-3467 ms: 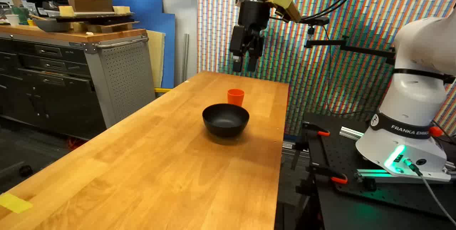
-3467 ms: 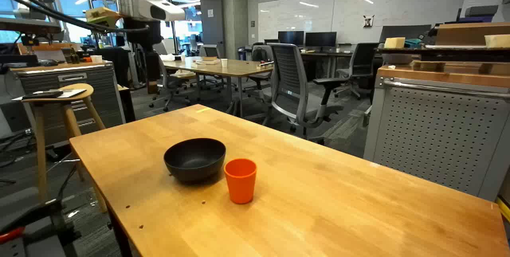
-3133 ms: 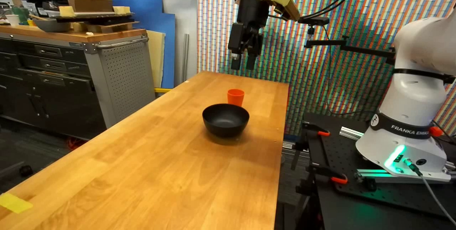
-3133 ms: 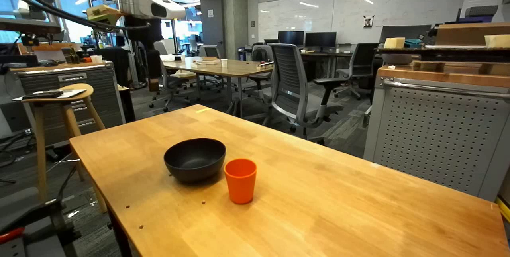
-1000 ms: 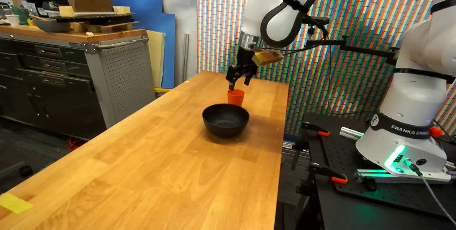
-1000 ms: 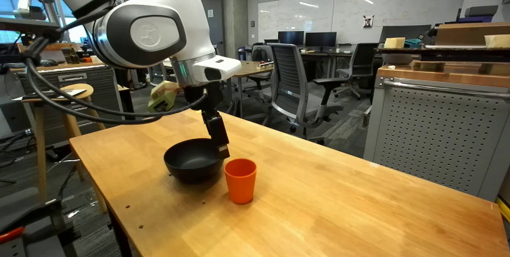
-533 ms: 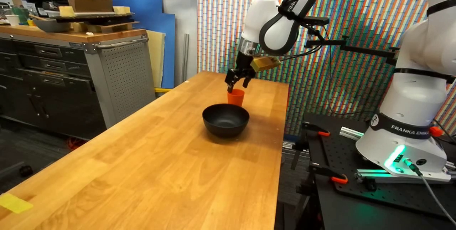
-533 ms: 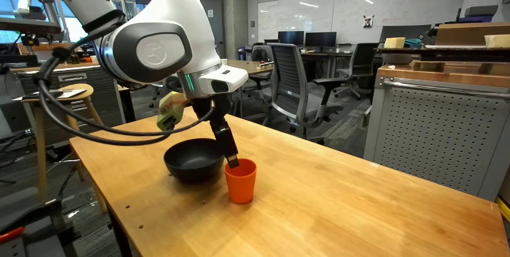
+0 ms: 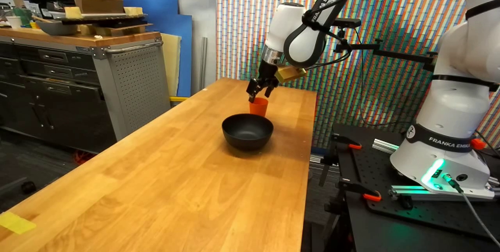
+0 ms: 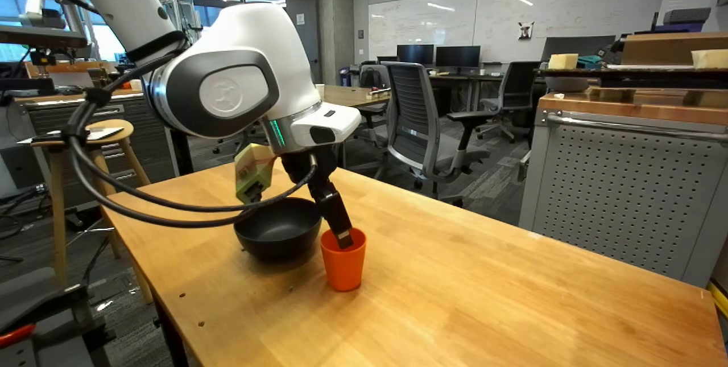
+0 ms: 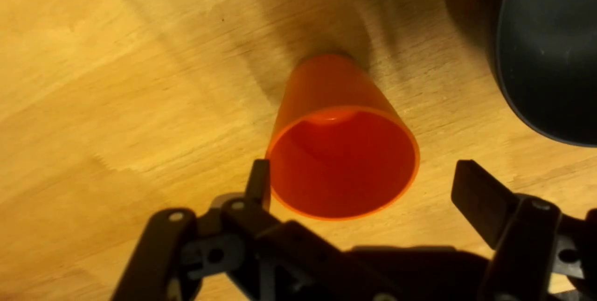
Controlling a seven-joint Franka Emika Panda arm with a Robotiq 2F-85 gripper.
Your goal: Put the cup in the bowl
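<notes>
The orange-red cup [image 9: 258,108] stands upright on the table, behind the black bowl in this exterior view. It also shows in an exterior view [image 10: 343,267] and, mouth toward the camera, in the wrist view [image 11: 343,147]. The black bowl [image 9: 247,136] stands close to the cup; it shows in an exterior view [image 10: 277,236] and at the wrist view's right edge [image 11: 555,58]. My gripper [image 11: 364,177] is open and empty, tilted at the cup's rim. The left finger overlaps the rim's left edge; the right finger is apart from the cup. Whether a finger touches it, I cannot tell.
The wooden table [image 9: 187,166] bears cup and bowl. A grey pegboard cabinet [image 9: 134,72] stands beyond the table. An office chair [image 10: 418,116] and a stool [image 10: 102,151] stand around. Black cables [image 10: 165,213] hang in loops from the arm.
The arm has come down from high above the table to the cup. In the last second the gripper has sunk further to the rim. Cup and bowl have not moved.
</notes>
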